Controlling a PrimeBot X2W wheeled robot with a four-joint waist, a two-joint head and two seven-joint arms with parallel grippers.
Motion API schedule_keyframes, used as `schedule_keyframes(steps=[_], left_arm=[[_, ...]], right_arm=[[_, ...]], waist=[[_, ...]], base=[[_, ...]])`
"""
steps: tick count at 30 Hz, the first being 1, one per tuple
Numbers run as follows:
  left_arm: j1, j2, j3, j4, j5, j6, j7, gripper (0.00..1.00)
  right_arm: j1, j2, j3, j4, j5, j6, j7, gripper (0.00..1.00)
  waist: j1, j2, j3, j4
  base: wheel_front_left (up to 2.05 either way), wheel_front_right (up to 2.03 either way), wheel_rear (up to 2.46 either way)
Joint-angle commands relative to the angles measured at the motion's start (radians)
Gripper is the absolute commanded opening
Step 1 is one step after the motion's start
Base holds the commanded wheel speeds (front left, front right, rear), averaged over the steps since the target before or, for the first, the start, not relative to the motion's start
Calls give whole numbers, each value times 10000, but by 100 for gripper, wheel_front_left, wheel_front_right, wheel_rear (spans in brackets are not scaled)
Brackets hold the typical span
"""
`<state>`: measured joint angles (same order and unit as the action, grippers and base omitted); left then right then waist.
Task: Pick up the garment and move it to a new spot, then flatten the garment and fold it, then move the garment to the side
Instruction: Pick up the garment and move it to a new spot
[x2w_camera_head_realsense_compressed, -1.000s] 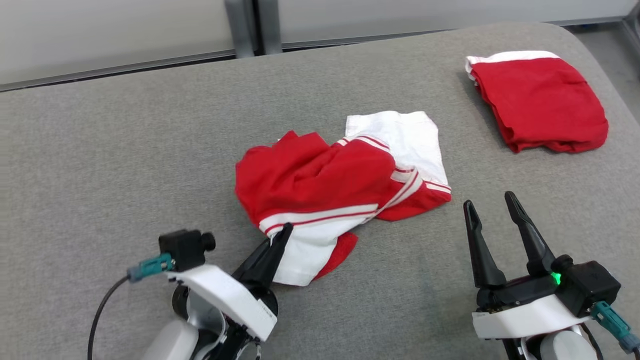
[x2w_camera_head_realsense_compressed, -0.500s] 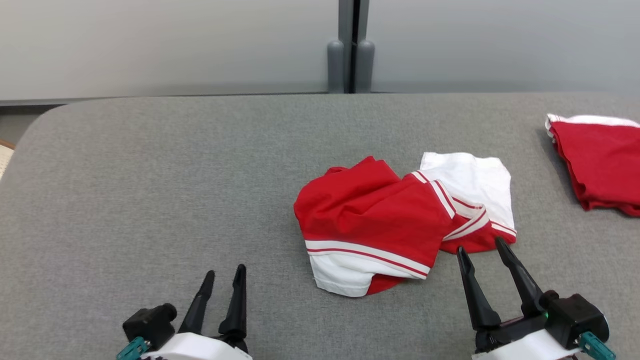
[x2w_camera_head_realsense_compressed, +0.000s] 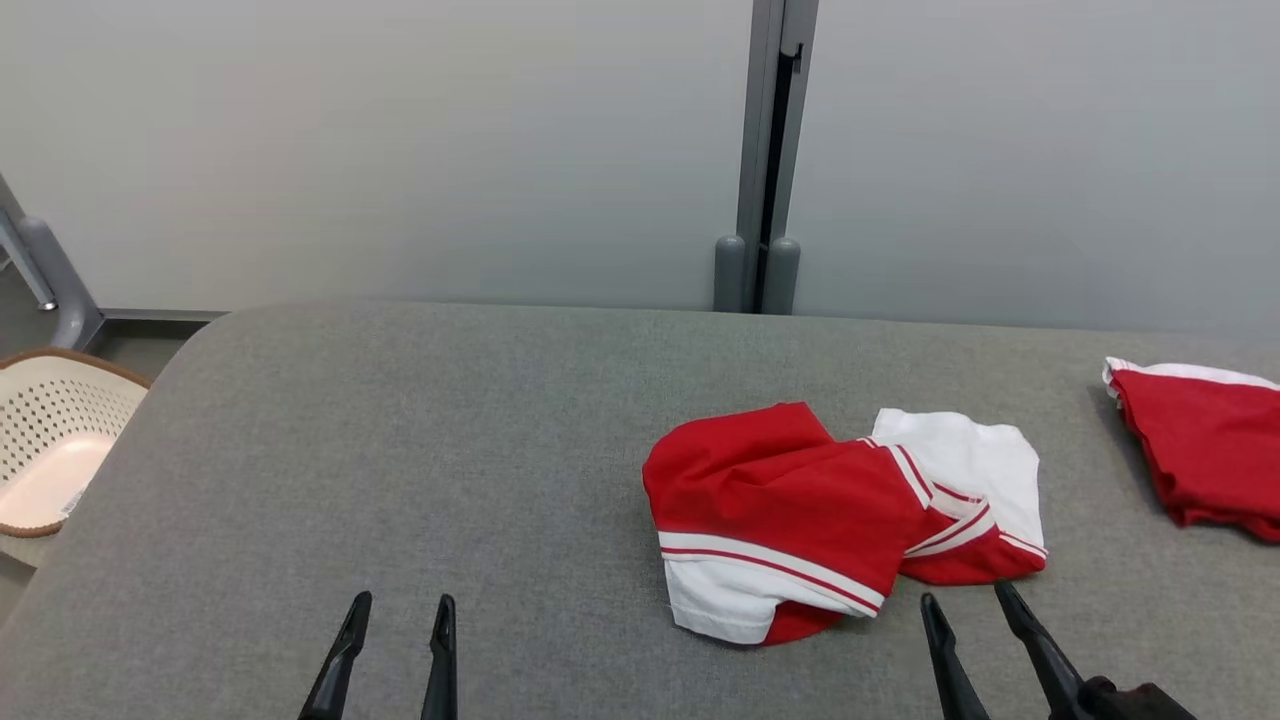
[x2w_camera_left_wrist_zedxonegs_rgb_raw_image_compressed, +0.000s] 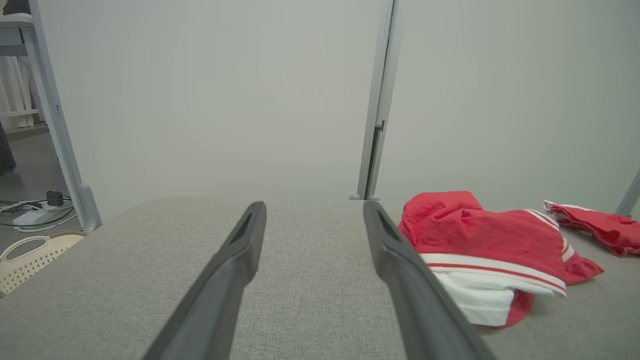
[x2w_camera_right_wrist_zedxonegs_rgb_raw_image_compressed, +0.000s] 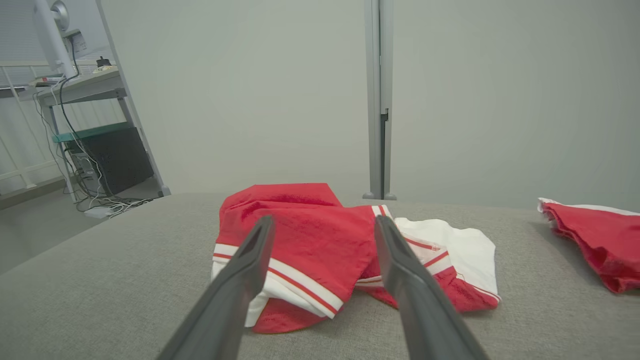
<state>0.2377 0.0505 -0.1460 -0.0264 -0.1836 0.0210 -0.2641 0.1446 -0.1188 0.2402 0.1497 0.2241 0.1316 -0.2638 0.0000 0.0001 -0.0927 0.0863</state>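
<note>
The left pincer (x2w_camera_head_realsense_compressed: 402, 608) hangs open and empty over bare grey table (x2w_camera_head_realsense_compressed: 400, 450), and the right pincer (x2w_camera_head_realsense_compressed: 966, 598), also open and empty, points at the garment (x2w_camera_head_realsense_compressed: 800, 510) just beyond its tips. The garment, crumpled red and white with striped bands, lies heaped right of the table's middle. A folded red piece (x2w_camera_head_realsense_compressed: 1200, 450) sits well apart at the far right, and a pale perforated basket (x2w_camera_head_realsense_compressed: 50, 440) stands below the table's left end.
</note>
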Motion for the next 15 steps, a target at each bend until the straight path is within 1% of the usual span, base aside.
schedule_keyframes(steps=[1, 3, 7, 11, 15], left_arm=[[67, 18, -23, 77, 183, -39, 3, 100], [170, 16, -77, 181, 337, -18, 3, 100], [232, 16, -24, 180, 314, 83, 2, 100], [268, 18, 36, 170, 275, 115, 2, 100], [218, 17, 89, 198, 244, 85, 1, 100]], right_arm=[[203, 78, -206, -103, -203, -20, -7, 100], [349, 160, -522, -268, -491, -20, -6, 100], [573, 383, -1101, -519, -854, -20, -6, 100], [698, 506, -1422, -587, -960, -20, -7, 100], [737, 558, -1516, -623, -991, -20, -7, 100]], waist=[[0, -1, -182, -49], [0, -1, -232, -122], [0, -1, -258, -270], [0, -1, -240, -399], [0, -1, -186, -520]], base=[[0, 0, 0], [0, 0, 0], [0, 0, 0], [0, 0, 0], [0, 0, 0]])
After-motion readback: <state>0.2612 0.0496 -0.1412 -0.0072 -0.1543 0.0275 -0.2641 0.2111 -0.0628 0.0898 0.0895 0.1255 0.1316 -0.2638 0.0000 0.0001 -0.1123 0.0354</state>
